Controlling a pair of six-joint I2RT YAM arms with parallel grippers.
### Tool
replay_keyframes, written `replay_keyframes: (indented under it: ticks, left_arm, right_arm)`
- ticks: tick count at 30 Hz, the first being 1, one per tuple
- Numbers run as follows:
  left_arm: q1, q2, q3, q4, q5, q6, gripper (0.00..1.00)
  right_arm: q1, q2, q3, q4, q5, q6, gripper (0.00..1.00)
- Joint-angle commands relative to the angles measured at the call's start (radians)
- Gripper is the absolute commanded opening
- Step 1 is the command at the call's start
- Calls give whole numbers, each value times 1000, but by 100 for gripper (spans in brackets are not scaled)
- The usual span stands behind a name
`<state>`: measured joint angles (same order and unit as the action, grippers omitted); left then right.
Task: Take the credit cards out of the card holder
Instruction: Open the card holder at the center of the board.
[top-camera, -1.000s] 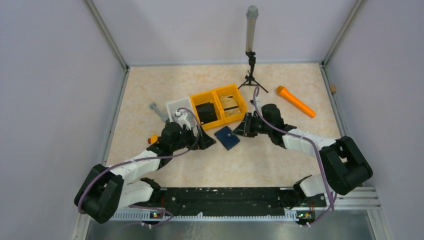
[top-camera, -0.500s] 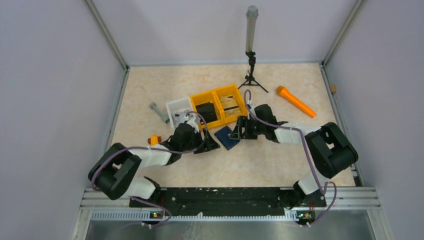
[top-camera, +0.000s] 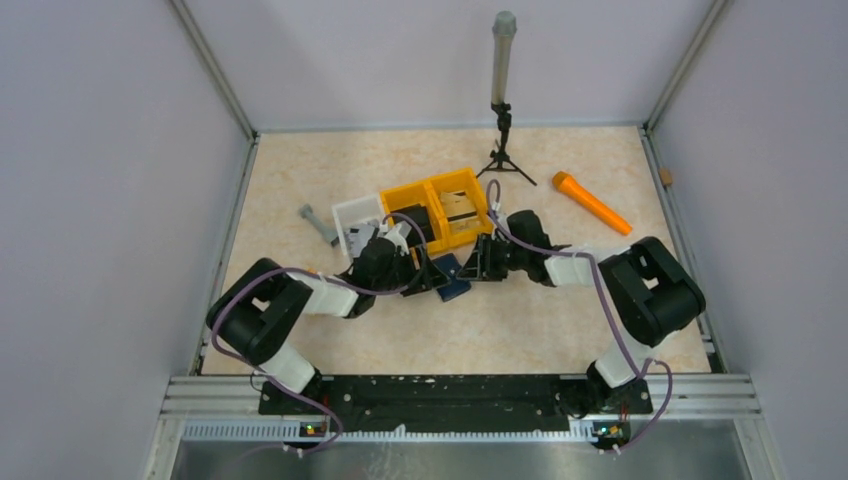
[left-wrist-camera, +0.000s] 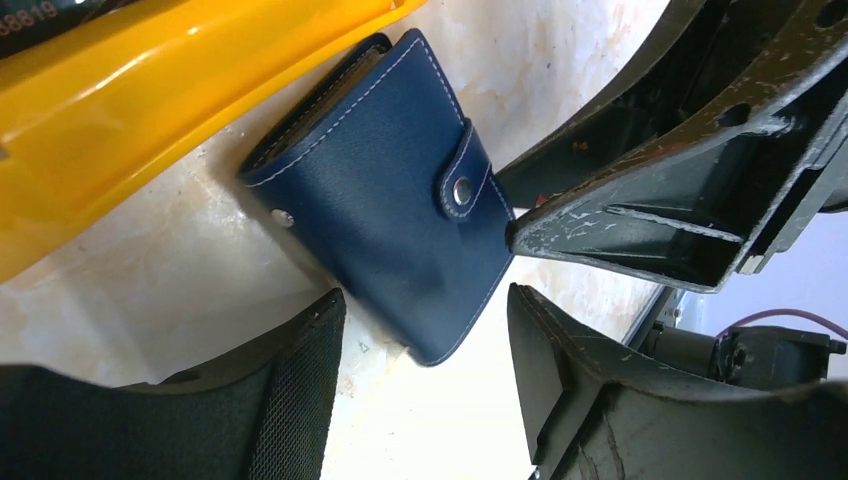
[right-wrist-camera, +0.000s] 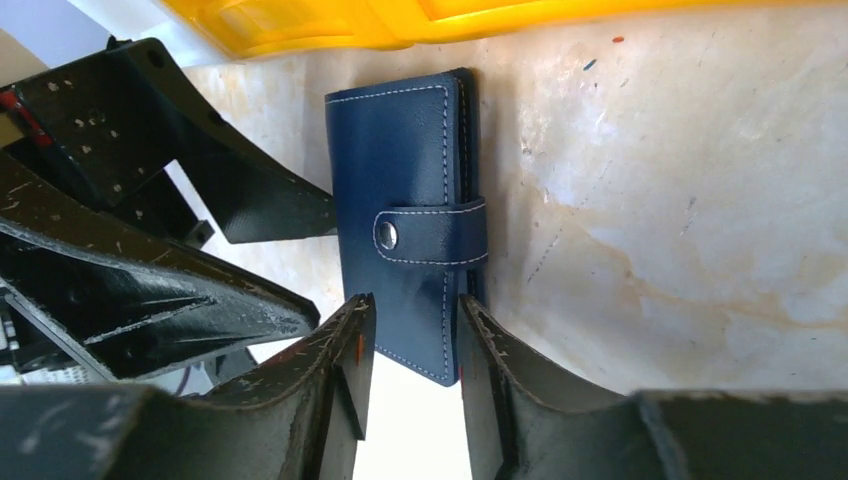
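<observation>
Top external view gave us the containers first. A yellow bin (top-camera: 425, 184) with two compartments sat mid-table. Its left compartment held a black block (top-camera: 411, 224), and its right one held a pale tan thing (top-camera: 460, 206) that we could not identify. A white tray (top-camera: 345, 207) stood just left of the bin. The left arm covered part of it, so we could not tell what it held. The card holder (top-camera: 454, 287) lay flat on the table (top-camera: 560, 320) just near of the bin, mostly hidden from above where the two arms met over it.

Both wrist views showed us the holder folded shut, with its strap snapped down across the navy cover. One short end lay just beside the bin's near wall. Its long axis ran from that wall out toward the near side of the table, and the strap crossed it the short way.

We saw the left gripper (left-wrist-camera: 425, 293) with its jaws apart, straddling the holder's corner away from the bin without clamping it. The right gripper (right-wrist-camera: 415, 298) had its fingers partly open at the end away from the bin, not gripping the holder.
</observation>
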<state>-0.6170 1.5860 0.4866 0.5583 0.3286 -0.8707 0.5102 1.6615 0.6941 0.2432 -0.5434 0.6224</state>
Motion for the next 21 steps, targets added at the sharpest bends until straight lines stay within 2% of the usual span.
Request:
replay_keyframes:
  ticks: [1, 3, 7, 9, 11, 18, 20, 21]
  left_arm:
    - [-4, 41, -6, 66, 21, -13, 65]
    - [-4, 44, -17, 101, 31, -23, 65]
    - [-2, 68, -31, 198, 75, -57, 64]
    - [-2, 74, -43, 245, 83, -72, 56]
    - [-2, 67, -57, 292, 87, -82, 45]
    - [-2, 8, -81, 342, 83, -93, 42]
    - [0, -10, -83, 332, 78, -88, 34]
    - [1, -22, -83, 324, 76, -85, 29]
  right_arm:
    - [4, -2, -17, 80, -40, 32, 33]
    - [4, -3, -25, 93, -49, 42, 29]
    - [4, -5, -45, 129, -65, 65, 29]
    - [4, -2, -47, 136, -70, 66, 28]
    - [4, 0, -49, 141, -76, 69, 22]
    - [5, -18, -59, 154, -94, 74, 13]
    - [4, -25, -59, 150, -95, 72, 13]
    - [4, -29, -59, 145, -95, 68, 17]
